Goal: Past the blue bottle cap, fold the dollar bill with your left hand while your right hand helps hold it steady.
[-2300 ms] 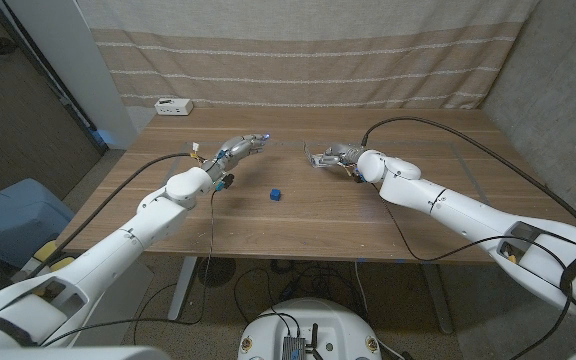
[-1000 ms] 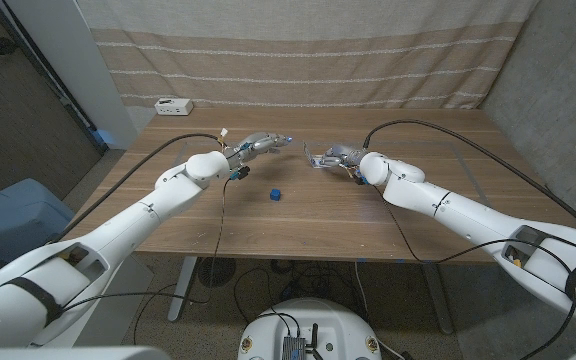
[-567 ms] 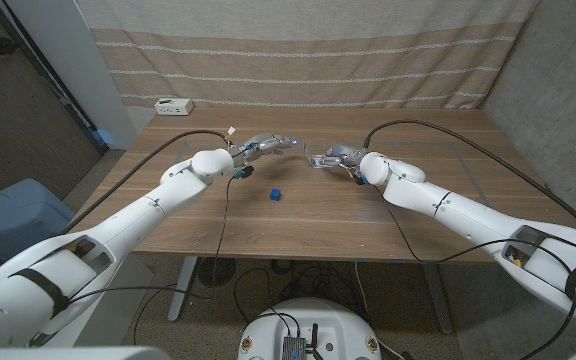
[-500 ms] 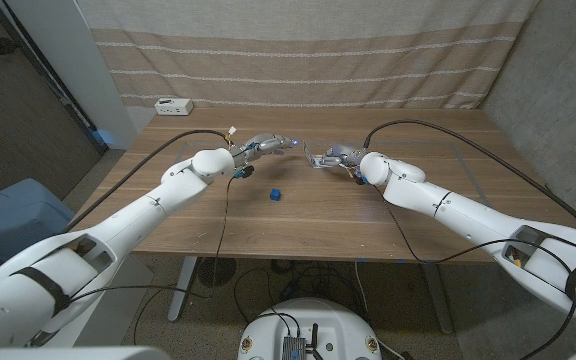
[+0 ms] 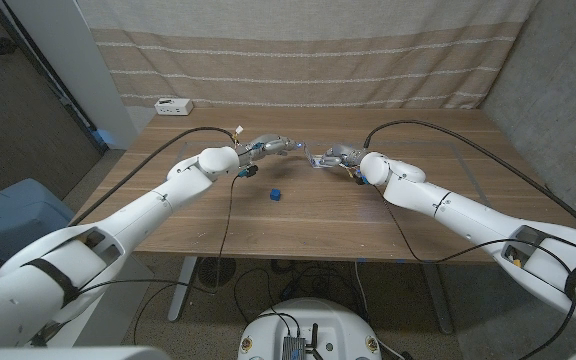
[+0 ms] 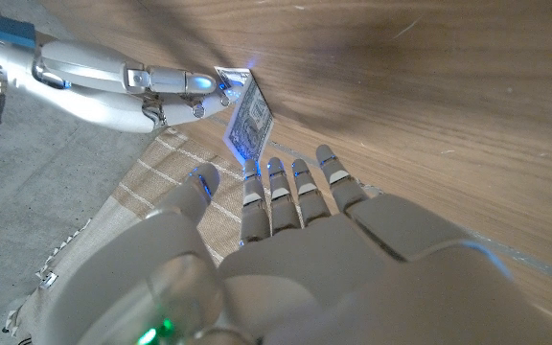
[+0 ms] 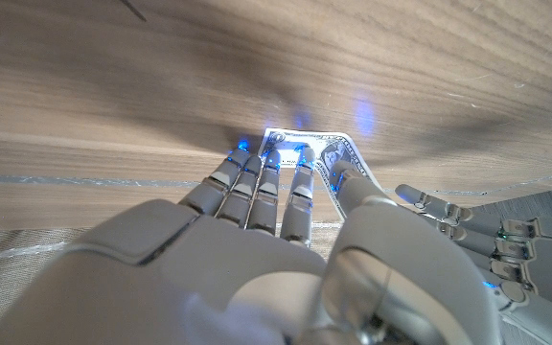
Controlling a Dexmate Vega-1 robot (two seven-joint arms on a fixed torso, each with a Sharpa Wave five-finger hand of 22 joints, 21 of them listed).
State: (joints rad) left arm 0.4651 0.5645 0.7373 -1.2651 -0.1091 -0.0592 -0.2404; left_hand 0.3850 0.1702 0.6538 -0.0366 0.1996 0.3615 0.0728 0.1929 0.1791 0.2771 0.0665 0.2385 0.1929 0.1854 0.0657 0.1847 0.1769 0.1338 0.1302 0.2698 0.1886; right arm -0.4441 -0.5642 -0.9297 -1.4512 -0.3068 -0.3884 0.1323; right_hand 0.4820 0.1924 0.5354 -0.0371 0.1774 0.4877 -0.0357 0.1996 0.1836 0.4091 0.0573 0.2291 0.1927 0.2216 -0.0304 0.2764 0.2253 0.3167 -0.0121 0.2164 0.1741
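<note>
- Your right hand (image 5: 334, 155) sits on the far middle of the wooden table (image 5: 438, 215), beyond the blue bottle cap (image 5: 276, 194).
- In your right wrist view, that hand (image 7: 257, 230) has its fingertips (image 7: 274, 153) pressed on the near edge of the dollar bill (image 7: 329, 158), with the thumb lying along one side of it; the hand grasps the bill against the table.
- The bill (image 6: 249, 123) stands lifted and tilted in your left wrist view, one end held at the right hand's fingertips (image 6: 220, 81) and the rest angling away from the wood.
- In the head view the bill (image 5: 315, 157) is a small pale shape just to the left of your right hand, too small to read its fold.
- Your left hand (image 5: 273, 146) hangs just beside the bill, fingers pointing toward your right hand.
- In your left wrist view the left hand (image 6: 286, 240) is released, fingers (image 6: 300, 187) straight and apart, tips close to the bill's free end; you cannot tell whether they touch it.
- The cap lies nearer you than both hands, apart from the bill.
- A white power strip (image 5: 173, 105) rests at the far left corner of the table.
</note>
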